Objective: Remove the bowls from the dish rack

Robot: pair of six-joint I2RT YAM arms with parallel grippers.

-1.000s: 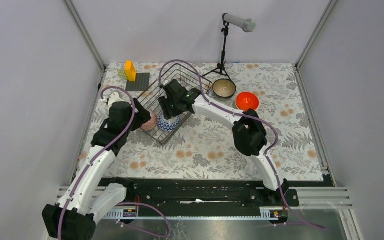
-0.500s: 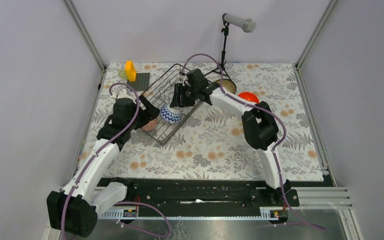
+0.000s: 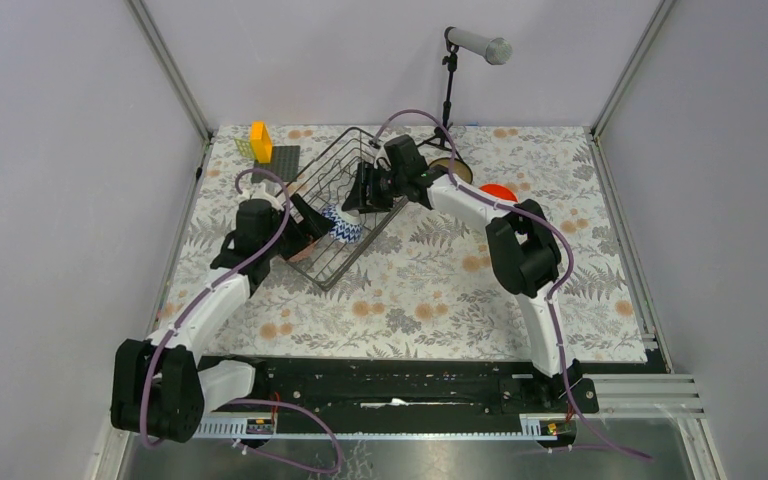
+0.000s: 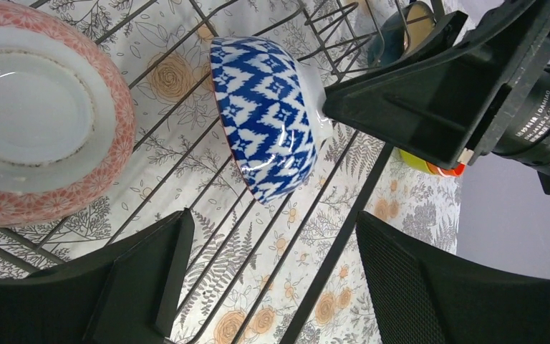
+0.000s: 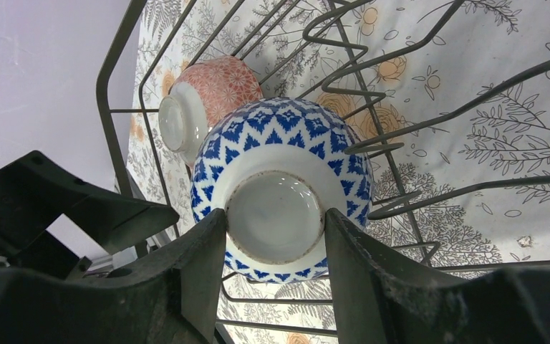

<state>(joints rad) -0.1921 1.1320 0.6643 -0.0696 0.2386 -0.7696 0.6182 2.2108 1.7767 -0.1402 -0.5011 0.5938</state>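
My right gripper (image 5: 273, 215) points into the dish rack (image 3: 332, 168) from the upper right of the top view. Its two fingers (image 5: 200, 265) are parted to either side of the white foot ring of the blue-and-white bowl (image 5: 279, 136). In the right wrist view the ring exactly fills the gap between them, but I cannot tell whether the pads press on it or stand just short of it. That bowl stands on edge among the tines in the middle of the rack, foot toward my right gripper.

My left gripper (image 4: 272, 217) is at the rack's lower left, jaws spread wide. Nothing lies between them but rack wire and the flowered tabletop (image 3: 410, 300) beyond. In the top view it covers part of the blue-and-white bowl and nearly all of the pink bowl (image 4: 36, 122). The pink bowl leans on the wires just beside the blue one, and the left wrist view cuts off its upper left rim.

Outside the rack, the orange bowl (image 3: 498, 189) at upper right is half hidden by my right arm. The teal bowl (image 4: 399, 25) shows its teal side and tan inside near the top edge of the left wrist view, behind my right gripper. Below that gripper a sliver of yellow-green and orange (image 4: 430, 166) peeks out, too little to name. The yellow block (image 3: 260, 140) and dark plate (image 3: 280, 162) sit at upper left.
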